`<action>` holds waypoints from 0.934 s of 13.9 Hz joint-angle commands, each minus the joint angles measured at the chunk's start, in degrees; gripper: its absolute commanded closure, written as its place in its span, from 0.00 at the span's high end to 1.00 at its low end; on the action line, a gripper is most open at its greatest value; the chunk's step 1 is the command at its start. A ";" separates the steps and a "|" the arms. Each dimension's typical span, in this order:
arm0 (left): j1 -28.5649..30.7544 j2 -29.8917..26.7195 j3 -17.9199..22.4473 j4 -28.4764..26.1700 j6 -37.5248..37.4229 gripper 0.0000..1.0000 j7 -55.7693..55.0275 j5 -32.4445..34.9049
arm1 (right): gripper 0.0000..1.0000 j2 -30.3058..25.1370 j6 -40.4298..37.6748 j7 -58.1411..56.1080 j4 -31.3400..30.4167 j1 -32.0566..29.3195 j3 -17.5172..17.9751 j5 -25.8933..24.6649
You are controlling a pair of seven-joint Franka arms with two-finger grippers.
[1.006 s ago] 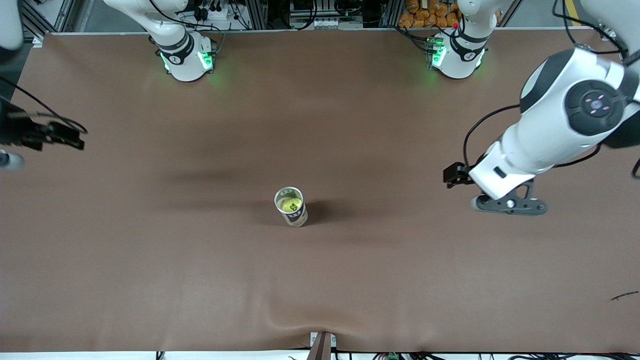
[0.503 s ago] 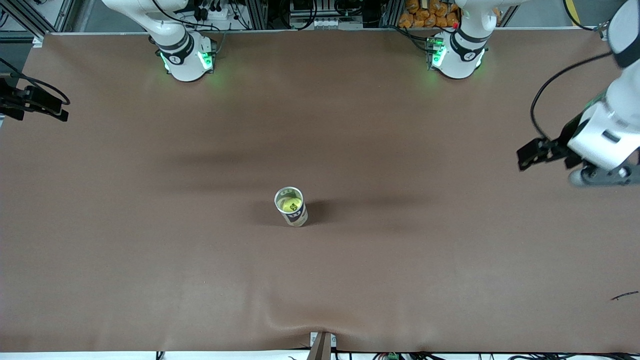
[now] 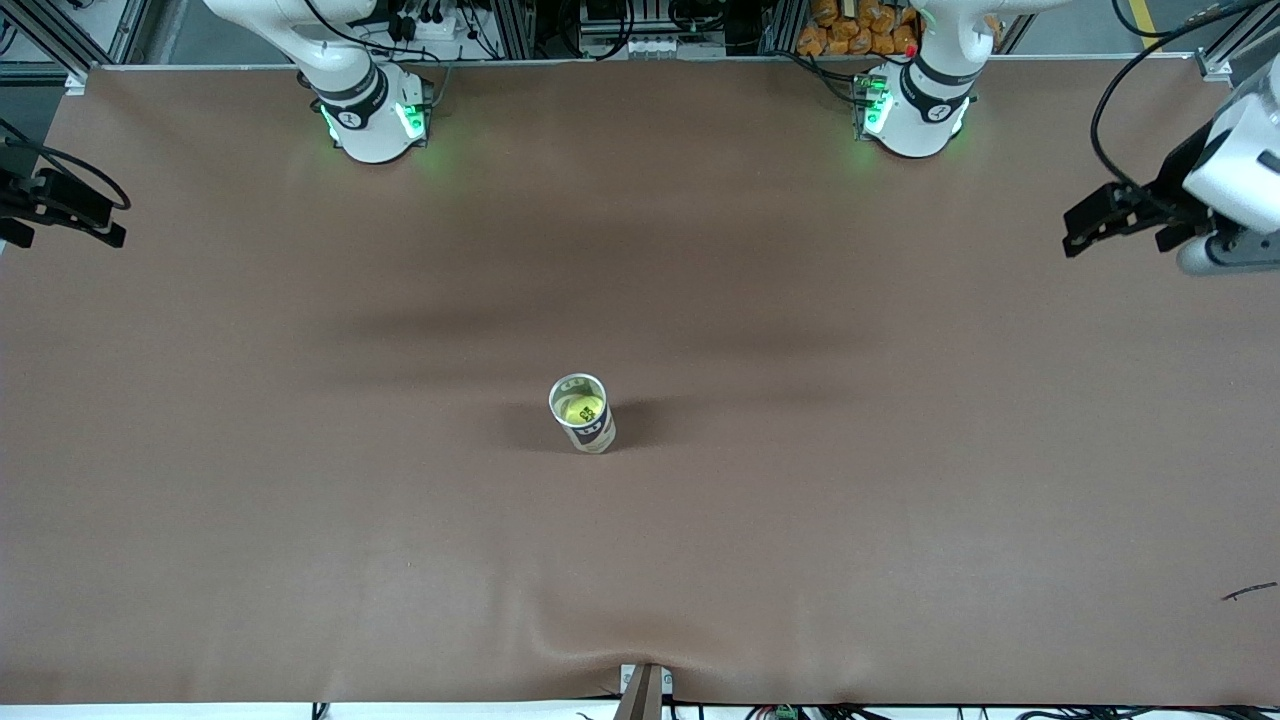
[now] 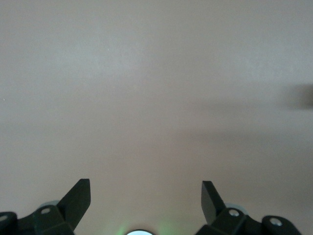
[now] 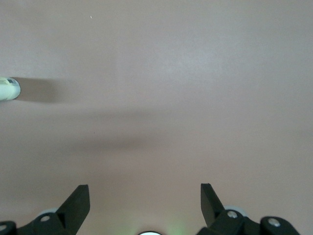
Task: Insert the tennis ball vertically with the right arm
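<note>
- Brown cloth covers the table (image 3: 300, 520) from end to end; one upright can (image 3: 582, 412) stands near its middle, nearer the front camera than both arm bases.
- Yellow tennis ball (image 3: 582, 408): seated inside the can, visible through its open top; the can stands vertical.
- Right gripper (image 5: 145, 196): over the table edge at the right arm's end, well apart from the can; fingers spread wide, nothing between them. In the right wrist view the can (image 5: 9, 89) shows only as a small pale shape at the frame's border.
- Left gripper (image 4: 145, 196): over the table edge at the left arm's end; fingers likewise apart and empty, bare cloth beneath. This arm is still moving away from the can.
- Step in hand, as a judgement: the insertion appears complete, since the ball sits in the can and neither gripper is near it.
- Next move, as a judgement: nothing but keeping both arms clear of the can, so that it is not knocked over.
</note>
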 commanded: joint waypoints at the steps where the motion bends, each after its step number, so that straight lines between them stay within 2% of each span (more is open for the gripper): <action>1: 0.97 -4.76 -0.19 -5.39 1.01 1.00 0.93 -1.02 | 1.00 0.37 -0.58 2.93 1.46 -0.66 -0.38 1.35; 5: 2.56 -5.82 -1.60 -6.46 1.01 1.00 1.20 -1.02 | 1.00 0.37 -1.02 4.61 1.55 -0.66 -0.46 1.53; 13: 0.99 -4.76 0.32 -4.17 0.75 1.00 0.85 -0.23 | 1.00 0.28 -1.46 3.64 1.37 -0.40 -0.64 1.10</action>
